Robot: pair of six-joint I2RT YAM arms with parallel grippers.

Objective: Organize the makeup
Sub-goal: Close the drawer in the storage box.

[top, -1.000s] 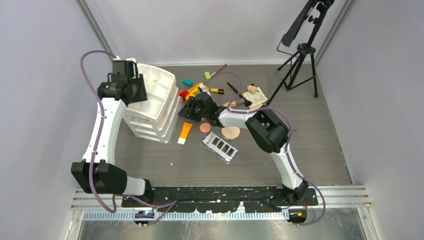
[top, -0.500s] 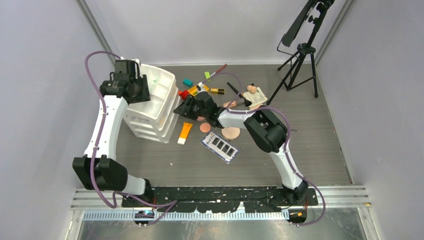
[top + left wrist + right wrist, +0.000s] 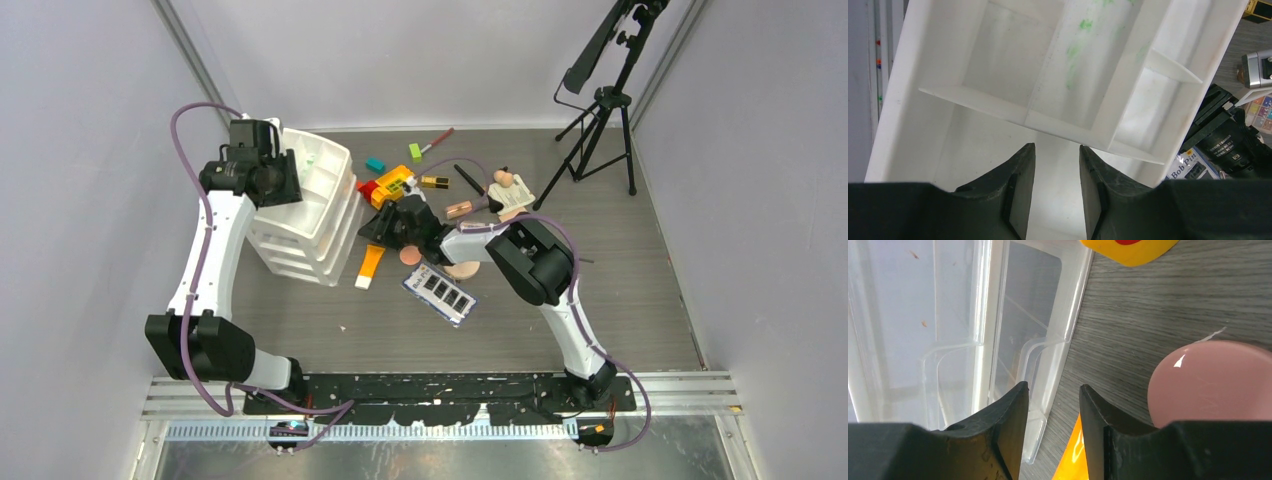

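Observation:
My right gripper (image 3: pixel 377 232) (image 3: pixel 1050 390) hangs open and empty just above the upper end of the orange tube (image 3: pixel 369 267) (image 3: pixel 1073 460), beside the drawer unit's clear front (image 3: pixel 998 340). The round pink compact (image 3: pixel 410 256) (image 3: pixel 1208 385) lies right of the jaws. A peach compact (image 3: pixel 464 269) and a card of bobby pins (image 3: pixel 440 292) lie nearer me. Further back are a beige tube (image 3: pixel 458 209), a black brush (image 3: pixel 470 178), a gold-black lipstick (image 3: pixel 434 182) and a red pencil (image 3: pixel 436 139). My left gripper (image 3: pixel 264 172) (image 3: pixel 1057 150) is open over the white organizer (image 3: pixel 318 150) (image 3: pixel 1128 100), holding nothing.
A yellow-and-red toy brick (image 3: pixel 390 185) (image 3: pixel 1128 247) lies behind the right gripper. Teal (image 3: pixel 375 165) and green (image 3: pixel 414 151) blocks sit further back. An eyeshadow palette (image 3: pixel 516 192) lies at the right. A black tripod (image 3: pixel 600 110) stands at the back right.
My right gripper has drawn back from the toy brick toward me and now sits over the orange tube's upper end, jaws slightly narrower. The left arm shifted slightly over the organizer, then stayed.

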